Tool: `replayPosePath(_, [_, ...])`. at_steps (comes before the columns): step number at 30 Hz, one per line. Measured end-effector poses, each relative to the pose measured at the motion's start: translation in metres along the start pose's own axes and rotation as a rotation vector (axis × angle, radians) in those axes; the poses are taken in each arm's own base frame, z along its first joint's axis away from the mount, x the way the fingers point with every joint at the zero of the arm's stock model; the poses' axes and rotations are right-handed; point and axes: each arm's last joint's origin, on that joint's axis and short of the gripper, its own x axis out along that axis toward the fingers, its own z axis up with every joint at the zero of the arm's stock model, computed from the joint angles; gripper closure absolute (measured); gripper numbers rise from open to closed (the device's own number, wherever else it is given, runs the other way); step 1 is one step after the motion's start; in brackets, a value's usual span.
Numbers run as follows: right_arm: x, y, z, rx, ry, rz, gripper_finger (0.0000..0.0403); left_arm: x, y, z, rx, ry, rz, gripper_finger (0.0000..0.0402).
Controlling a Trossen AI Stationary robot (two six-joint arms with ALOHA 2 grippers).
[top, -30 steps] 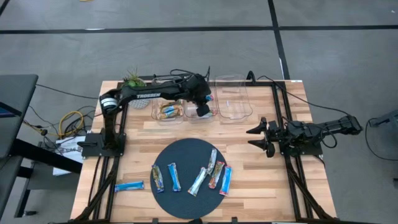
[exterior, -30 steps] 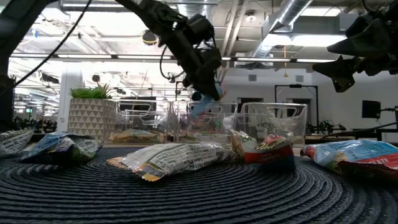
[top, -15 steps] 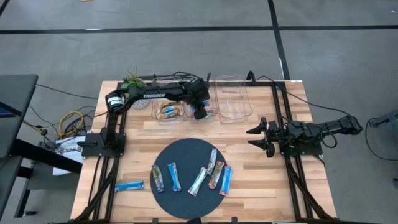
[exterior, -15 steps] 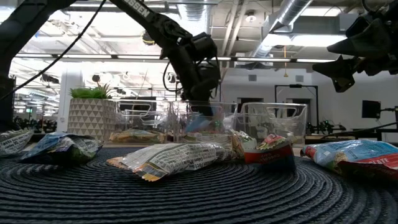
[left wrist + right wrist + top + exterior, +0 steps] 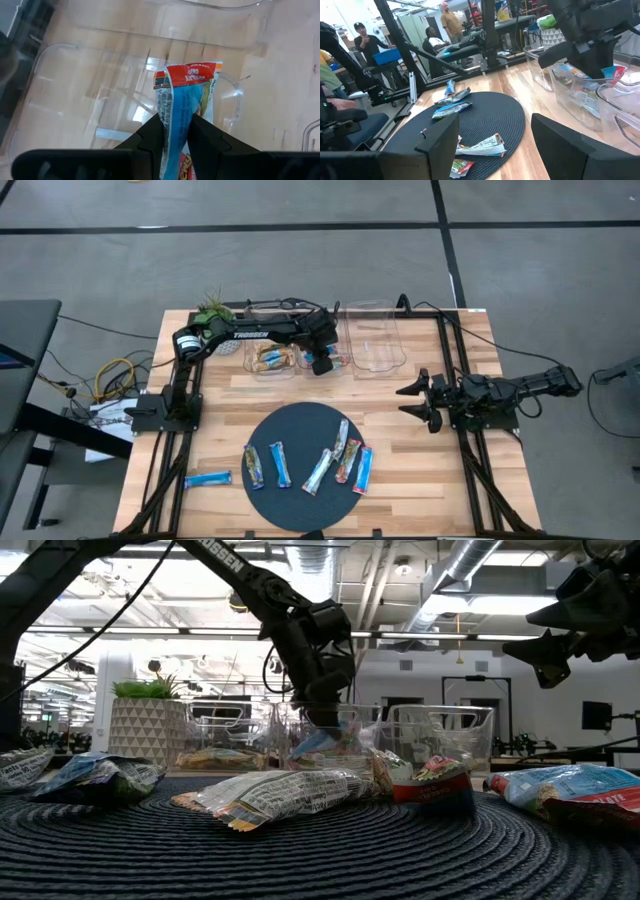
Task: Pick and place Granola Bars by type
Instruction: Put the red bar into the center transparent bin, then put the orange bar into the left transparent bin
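My left gripper (image 5: 320, 363) reaches down into the middle clear bin (image 5: 327, 340) at the table's far side and is shut on a blue granola bar with a red end (image 5: 186, 95). The left bin (image 5: 270, 358) holds brown-orange multicoloured bars. Several more bars lie flat on the dark round mat (image 5: 300, 430), among them a silvery one (image 5: 318, 472) and a blue one (image 5: 362, 470). One bright blue bar (image 5: 207, 478) lies on the wood left of the mat. My right gripper (image 5: 422, 400) waits open, above the table's right side. My left gripper pinches the blue bar between its two fingers (image 5: 152, 135), with the grip on the wrapper's upper part (image 5: 175, 120). The fingers come from above, pointing down. The bar hangs below them inside the middle bin (image 5: 315, 743), red end sticking up and out toward the far side. Whether it touches the bin's floor I cannot tell.
A third clear bin (image 5: 372, 340) stands right of the middle one. A potted plant (image 5: 213, 310) sits at the far left corner. Black frame rails run along both table sides (image 5: 470, 470). People show in the room beyond, in the right wrist view.
My left gripper has gone down from above the bins' rims into the middle bin, carrying the blue bar with it. The bar, first above the rim, now hangs inside the bin's walls. The gripper has stayed shut on it.
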Motion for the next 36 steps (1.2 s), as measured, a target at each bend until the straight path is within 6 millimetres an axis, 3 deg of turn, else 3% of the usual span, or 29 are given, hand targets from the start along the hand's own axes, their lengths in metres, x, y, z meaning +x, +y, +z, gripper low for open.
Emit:
replayPosePath(6, [0.000,0.000,0.000,0.000,-0.001,0.000,0.0159,0.000,-0.001,-0.001,-0.002,0.002,-0.026,0.0323])
replayPosePath(16, [0.000,0.000,0.000,0.000,0.000,0.000,0.0159,0.000,-0.001,-0.001,-0.004,0.006,-0.027,0.0277])
replayPosePath(24, [0.000,0.000,0.000,0.000,-0.001,0.000,0.0159,0.000,-0.001,0.000,0.005,0.004,-0.027,0.0272])
replayPosePath(36, [0.000,0.000,0.000,0.000,-0.001,0.000,0.0159,-0.037,-0.006,0.044,0.028,-0.107,-0.023,0.0271])
